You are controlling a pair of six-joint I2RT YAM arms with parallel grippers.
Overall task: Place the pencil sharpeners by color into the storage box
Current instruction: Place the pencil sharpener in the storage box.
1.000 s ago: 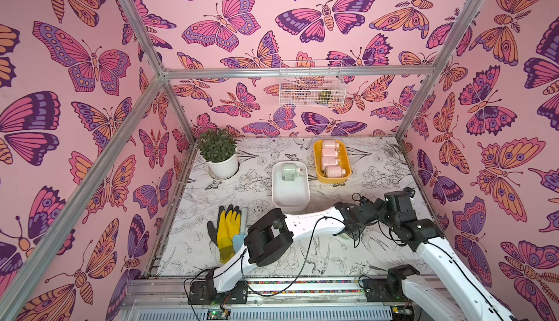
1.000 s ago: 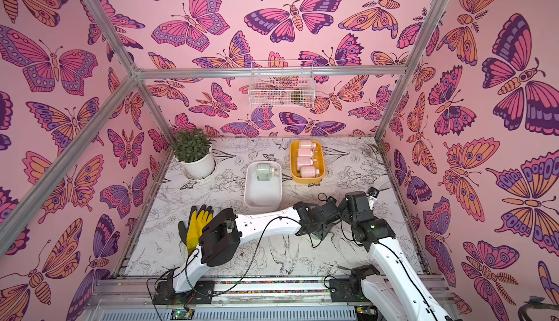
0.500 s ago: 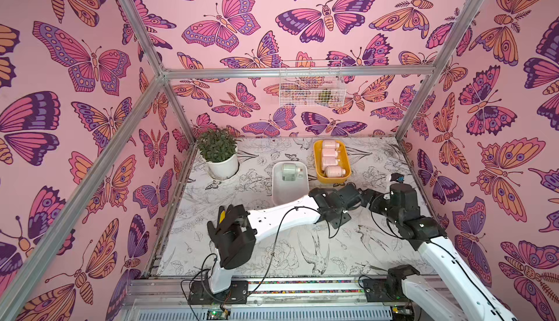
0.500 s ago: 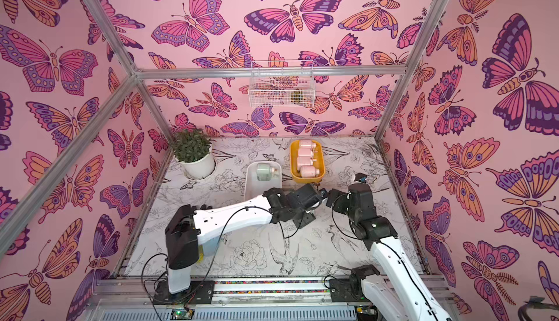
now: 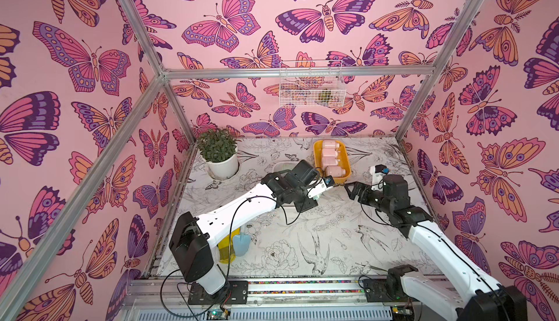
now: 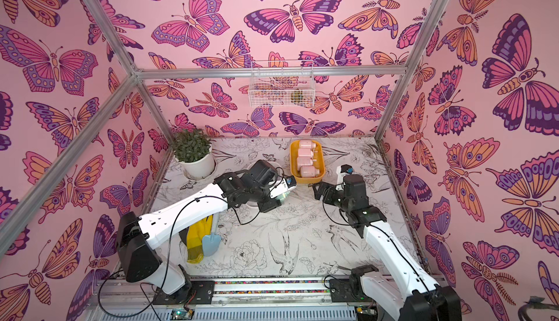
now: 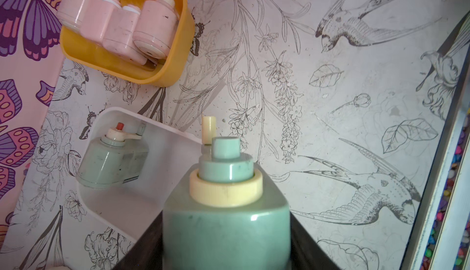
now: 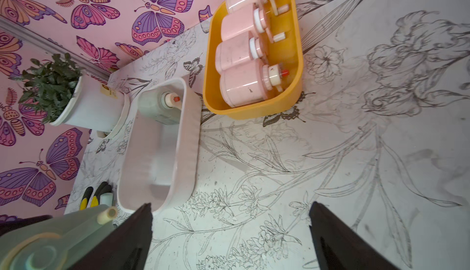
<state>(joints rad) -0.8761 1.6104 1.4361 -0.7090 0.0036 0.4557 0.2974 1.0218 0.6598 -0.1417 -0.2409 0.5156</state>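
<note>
My left gripper point(image 7: 226, 217) is shut on a mint green pencil sharpener point(image 7: 226, 230), its cream crank handle pointing away from the wrist. In both top views the gripper point(image 5: 325, 183) point(image 6: 286, 187) hangs just in front of the yellow storage box point(image 5: 317, 153). That box holds several pale pink sharpeners point(image 8: 241, 88). Beside it, the white storage box point(image 8: 188, 141) holds another green sharpener point(image 7: 112, 159) at its far end; the left arm covers most of this box in the top views. My right gripper point(image 8: 230, 207) point(image 5: 351, 187) stands open and empty over bare table, right of the left gripper.
A potted plant point(image 5: 219, 153) stands at the back left. Yellow gloves point(image 6: 196, 237) and a light blue hand shovel point(image 5: 241, 242) lie at the front left, partly under the left arm. A wire basket point(image 5: 311, 88) hangs on the back wall.
The left arm has swung back and to the left from the front right of the table, carrying the green sharpener toward the boxes. The right gripper stayed open and moved a little toward the back of the table.
</note>
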